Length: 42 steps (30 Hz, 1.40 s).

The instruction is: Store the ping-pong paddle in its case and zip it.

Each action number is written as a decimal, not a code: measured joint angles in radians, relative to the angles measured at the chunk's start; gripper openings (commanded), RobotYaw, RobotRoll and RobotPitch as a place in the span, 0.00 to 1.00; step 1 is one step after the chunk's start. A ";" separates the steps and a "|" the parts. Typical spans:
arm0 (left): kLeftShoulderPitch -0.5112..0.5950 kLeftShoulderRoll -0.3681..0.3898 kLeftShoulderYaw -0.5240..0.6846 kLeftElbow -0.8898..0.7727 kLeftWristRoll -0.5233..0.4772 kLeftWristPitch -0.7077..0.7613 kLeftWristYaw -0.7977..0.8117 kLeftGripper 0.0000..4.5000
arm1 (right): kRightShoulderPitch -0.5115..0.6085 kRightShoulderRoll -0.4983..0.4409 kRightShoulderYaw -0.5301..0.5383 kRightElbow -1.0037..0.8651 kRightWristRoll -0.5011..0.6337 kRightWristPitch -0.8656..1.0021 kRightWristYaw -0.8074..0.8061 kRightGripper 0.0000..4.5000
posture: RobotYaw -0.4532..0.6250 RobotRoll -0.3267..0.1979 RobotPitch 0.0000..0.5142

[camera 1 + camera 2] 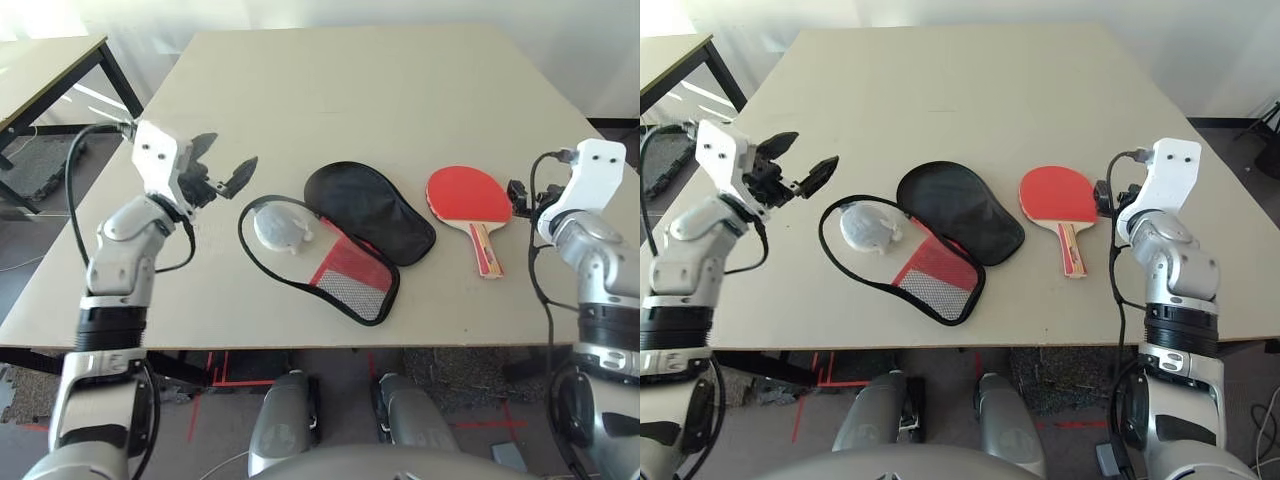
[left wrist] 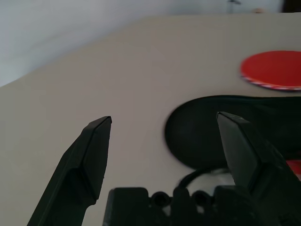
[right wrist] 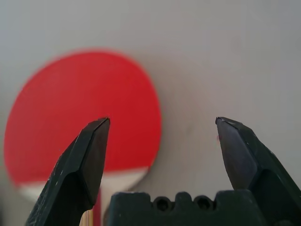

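Case unzipped, paddle waiting outside
Both grippers spread, empty — right gripper [image 3: 162,120] faces the ping-pong paddle [image 1: 470,196], at three o'clock of the case [image 1: 345,235]; left gripper [image 1: 222,163] flanks the case, likely to steady it.

We are looking at a robot lab or test room, not a home. A plain beige table [image 1: 330,90] is standing on black legs, a second bench [image 1: 45,75] is sitting beside it, red tape lines [image 1: 215,375] and dark foam mats [image 1: 35,160] are marking the grey floor, and loose cables [image 1: 1265,425] are trailing there.
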 measured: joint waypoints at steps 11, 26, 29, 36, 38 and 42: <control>-0.049 0.005 -0.050 -0.004 -0.031 0.099 -0.140 1.00 | -0.045 0.068 -0.050 -0.151 0.048 0.356 0.072 0.99 | 0.43 0.62 0.25; -0.033 -0.007 -0.068 -0.031 -0.050 0.156 -0.169 1.00 | -0.015 0.122 -0.005 -0.108 0.015 0.377 0.124 0.99 | 0.47 0.62 0.25; -0.023 -0.001 -0.064 -0.041 -0.053 0.160 -0.169 1.00 | -0.008 0.122 0.004 -0.103 0.009 0.359 0.135 0.99 | 0.48 0.62 0.24; 0.001 0.022 -0.060 -0.042 -0.051 0.161 -0.169 1.00 | -0.002 0.112 0.035 -0.085 -0.020 0.333 0.139 0.54 | 0.48 0.62 0.22; 0.013 0.023 -0.060 -0.042 -0.050 0.157 -0.169 1.00 | -0.003 0.108 0.039 -0.087 -0.019 0.330 0.156 0.38 | 0.48 0.62 0.22; 0.024 0.029 -0.061 -0.042 -0.041 0.145 -0.174 1.00 | -0.015 0.092 0.068 -0.086 -0.011 0.333 0.192 0.23 | 0.48 0.62 0.22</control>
